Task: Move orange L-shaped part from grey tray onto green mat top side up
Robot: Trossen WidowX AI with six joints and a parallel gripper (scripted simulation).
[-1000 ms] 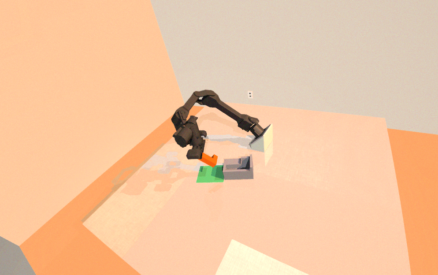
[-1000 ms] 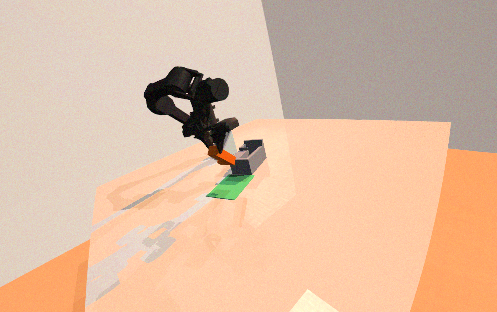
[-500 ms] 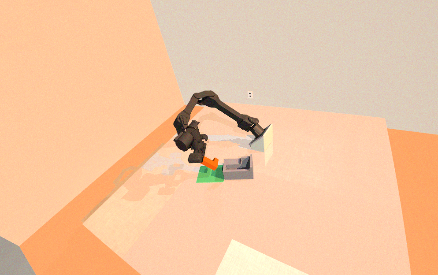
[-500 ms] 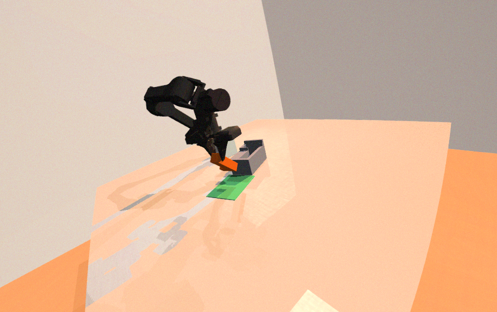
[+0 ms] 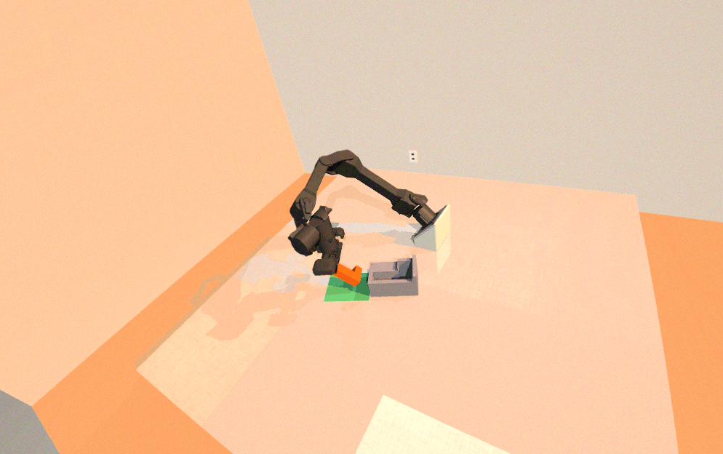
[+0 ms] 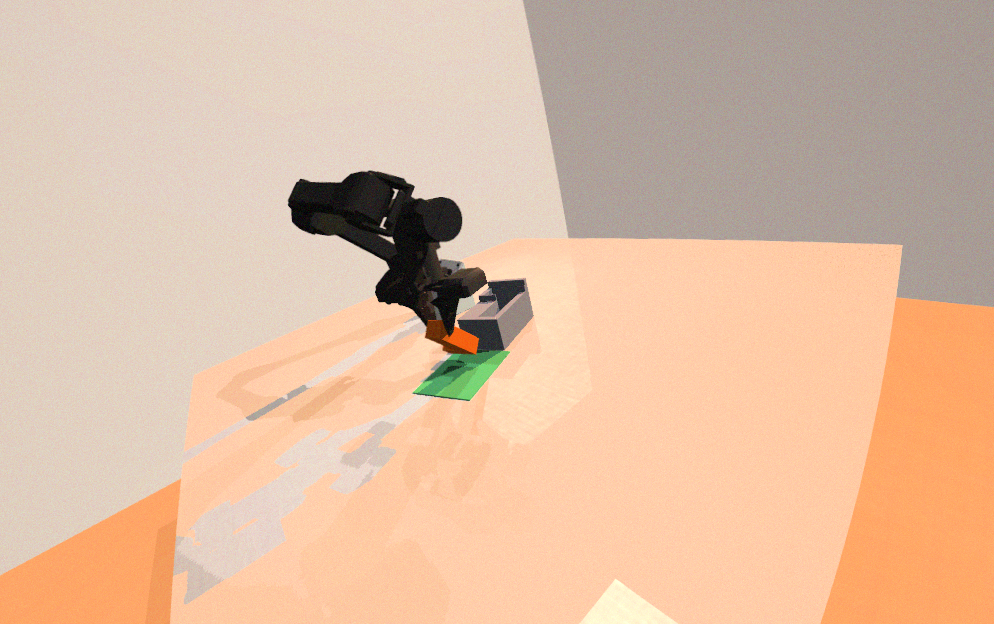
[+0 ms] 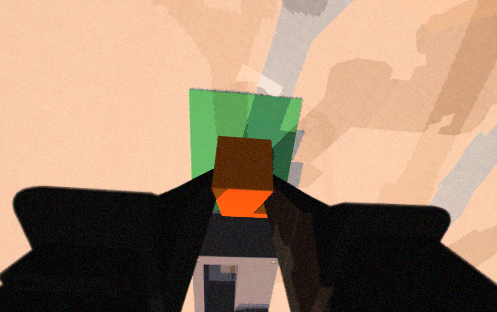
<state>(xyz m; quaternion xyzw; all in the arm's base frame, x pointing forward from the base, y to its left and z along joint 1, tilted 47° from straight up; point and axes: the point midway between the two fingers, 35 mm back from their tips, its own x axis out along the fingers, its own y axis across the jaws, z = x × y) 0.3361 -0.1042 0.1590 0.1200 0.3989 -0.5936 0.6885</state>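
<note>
My gripper (image 7: 241,177) is shut on the orange L-shaped part (image 5: 348,275) (image 6: 460,339) (image 7: 245,162). The part hangs over the green mat (image 5: 337,295) (image 6: 471,387) (image 7: 201,125), tilted, with its L-shaped end low and towards the tray. In the wrist view its held end covers the middle of the mat. A small gap seems to show between the part and the mat, but whether its low end touches is hard to tell. The grey tray (image 5: 393,288) (image 6: 516,316) (image 7: 256,287) stands beside the mat, and its pocket is empty.
The arm's base (image 5: 442,236) stands behind the tray in the top view. The tray's walls rise right beside the mat's edge, close to the part's low end. The arm's shadows fall across the table and the mat.
</note>
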